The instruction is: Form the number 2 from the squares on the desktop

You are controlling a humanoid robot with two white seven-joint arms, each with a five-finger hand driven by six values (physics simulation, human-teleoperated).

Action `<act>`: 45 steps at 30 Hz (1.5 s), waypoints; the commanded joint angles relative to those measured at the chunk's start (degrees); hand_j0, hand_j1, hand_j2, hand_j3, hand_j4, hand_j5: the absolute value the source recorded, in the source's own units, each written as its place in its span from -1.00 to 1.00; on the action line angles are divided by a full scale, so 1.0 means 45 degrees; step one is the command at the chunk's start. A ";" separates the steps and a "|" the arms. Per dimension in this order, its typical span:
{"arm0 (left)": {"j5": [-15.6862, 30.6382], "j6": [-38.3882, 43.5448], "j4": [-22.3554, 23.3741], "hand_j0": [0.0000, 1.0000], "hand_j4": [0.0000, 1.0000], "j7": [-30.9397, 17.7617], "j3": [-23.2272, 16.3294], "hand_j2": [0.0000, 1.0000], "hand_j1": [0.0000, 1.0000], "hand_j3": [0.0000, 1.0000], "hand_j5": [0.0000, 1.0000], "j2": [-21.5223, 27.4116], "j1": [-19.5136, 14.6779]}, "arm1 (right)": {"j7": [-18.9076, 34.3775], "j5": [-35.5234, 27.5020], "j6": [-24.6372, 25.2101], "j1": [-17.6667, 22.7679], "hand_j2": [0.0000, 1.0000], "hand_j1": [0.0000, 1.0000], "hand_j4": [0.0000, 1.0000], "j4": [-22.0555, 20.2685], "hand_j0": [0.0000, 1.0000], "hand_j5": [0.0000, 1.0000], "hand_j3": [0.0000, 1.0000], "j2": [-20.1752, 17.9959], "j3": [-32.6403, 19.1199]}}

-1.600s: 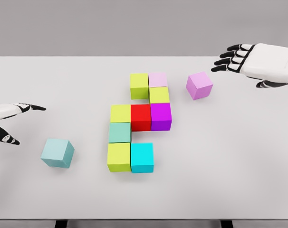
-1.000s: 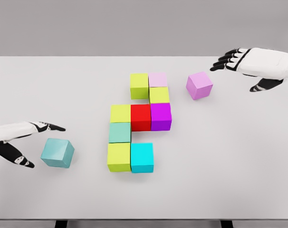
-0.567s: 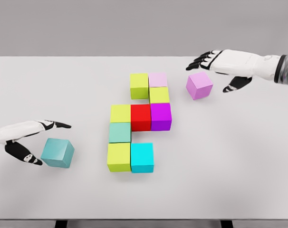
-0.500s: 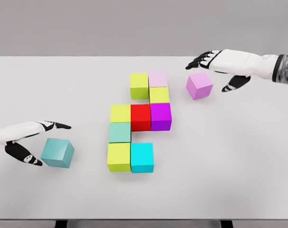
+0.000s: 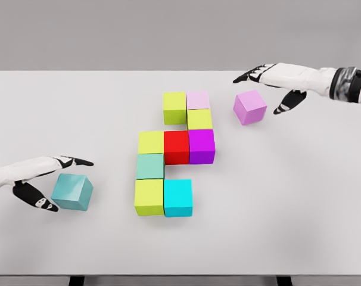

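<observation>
Clearly, nine coloured cubes (image 5: 175, 149) sat packed mid-worktop (image 5: 288, 196) as a partial 2; a loose teal cube (image 5: 72, 192) lay near-left, a lilac cube (image 5: 249, 107) far-right. Both looked rigid, light and smooth-faced, best pinched across opposite flat sides. The left hand (image 5: 40, 176) straddled the teal cube, fingers wide, holding nothing; the right hand (image 5: 276, 80) arched likewise, spread, over the lilac one.
</observation>
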 commanded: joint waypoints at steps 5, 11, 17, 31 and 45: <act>0.0081 0.0019 0.0189 1.00 1.00 0.0027 -0.0229 1.00 1.00 1.00 1.00 -0.0292 0.0019 | -0.0005 0.0086 -0.0006 -0.0098 1.00 1.00 1.00 0.0464 1.00 1.00 1.00 0.0315 0.0276; 0.0120 0.0019 0.0365 1.00 1.00 0.0027 -0.0229 1.00 1.00 1.00 1.00 -0.0370 0.0019 | -0.0005 0.0419 -0.0436 -0.0156 1.00 1.00 1.00 0.0698 1.00 1.00 1.00 0.0237 -0.0290; 0.0081 0.0019 0.0521 1.00 1.00 0.0027 -0.0268 1.00 1.00 1.00 1.00 -0.0390 0.0098 | -0.0005 0.1063 0.0482 -0.0469 1.00 1.00 1.00 0.1049 1.00 1.00 1.00 0.1057 0.0374; 0.0062 0.0019 0.0502 0.44 0.44 0.0047 -0.0503 0.44 0.44 0.44 0.44 -0.0370 0.0098 | -0.0005 0.1044 0.0365 -0.0899 1.00 1.00 1.00 0.2553 1.00 1.00 1.00 0.1721 0.0862; 0.0081 -0.0040 0.0521 -0.10 -0.10 0.0086 -0.0483 -0.10 -0.10 -0.10 -0.10 -0.0390 0.0078 | -0.0005 0.1141 0.0384 -0.1211 1.00 1.00 1.00 0.3666 1.00 1.00 1.00 0.2073 0.1370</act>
